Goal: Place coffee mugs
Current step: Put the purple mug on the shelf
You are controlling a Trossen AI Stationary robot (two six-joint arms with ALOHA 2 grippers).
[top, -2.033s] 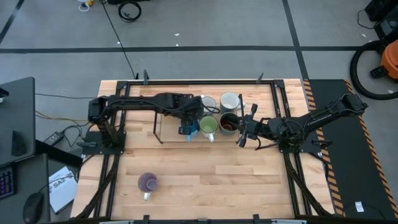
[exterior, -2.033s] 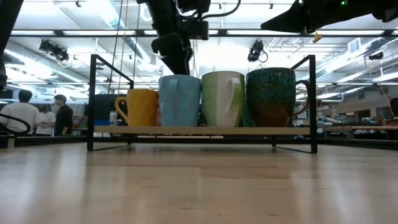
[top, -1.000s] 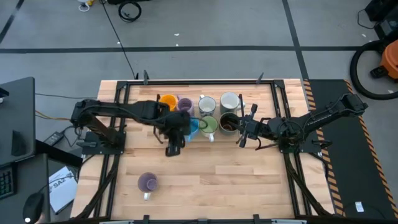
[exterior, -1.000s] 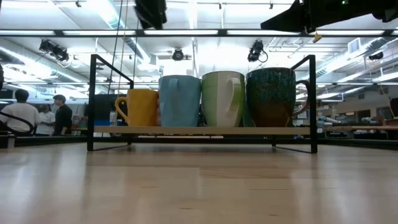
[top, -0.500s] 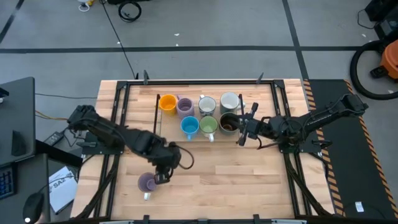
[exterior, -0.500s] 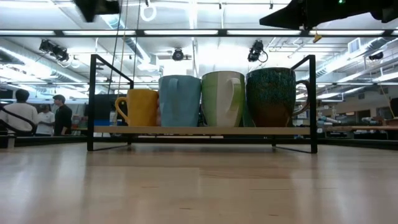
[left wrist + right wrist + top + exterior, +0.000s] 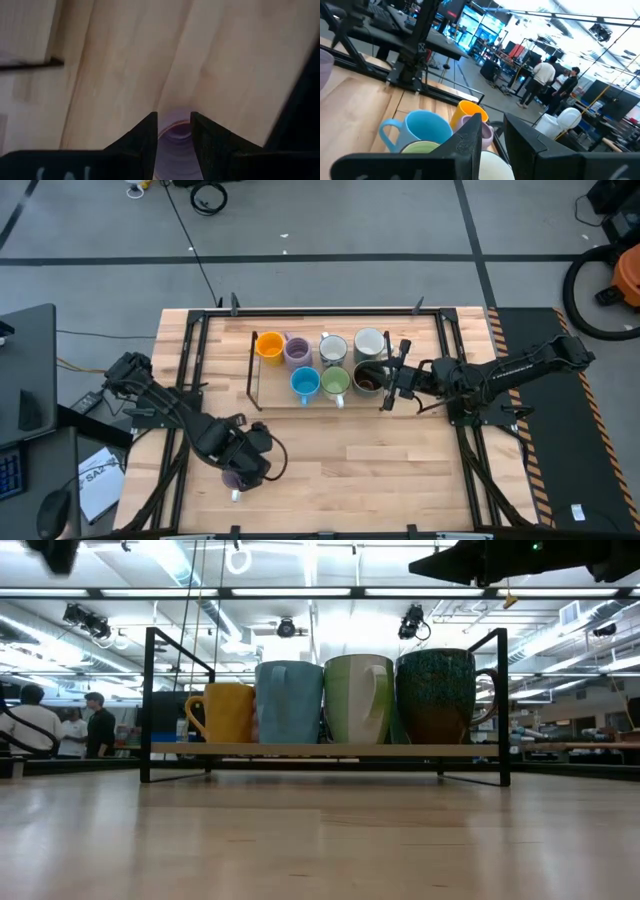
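Seven mugs stand on their bases in the black-framed rack (image 7: 254,380): orange (image 7: 268,345), lavender (image 7: 297,350), white patterned (image 7: 333,348) and pale grey-white (image 7: 369,341) behind, blue (image 7: 305,384), green (image 7: 335,384) and dark brown (image 7: 367,378) in front. The second lavender mug (image 7: 175,131) stands alone near the table's near-left corner, mostly hidden under my left gripper (image 7: 240,472), with its handle (image 7: 234,496) showing. My left gripper (image 7: 173,116) is open above that mug's rim. My right gripper (image 7: 390,383) is open, just right of the dark brown mug.
The rack's wire frame (image 7: 150,700) rises around the mugs at the table's far middle. Bare wood (image 7: 380,470) lies between the rack and the near edge. Black frame rails (image 7: 470,470) run along both sides. People (image 7: 542,75) stand in the room beyond.
My left gripper has swung from in front of the rack toward the table's near-left corner and is now over the lone lavender mug. The mugs in the rack have stayed put. My right arm has shifted slightly toward the far edge.
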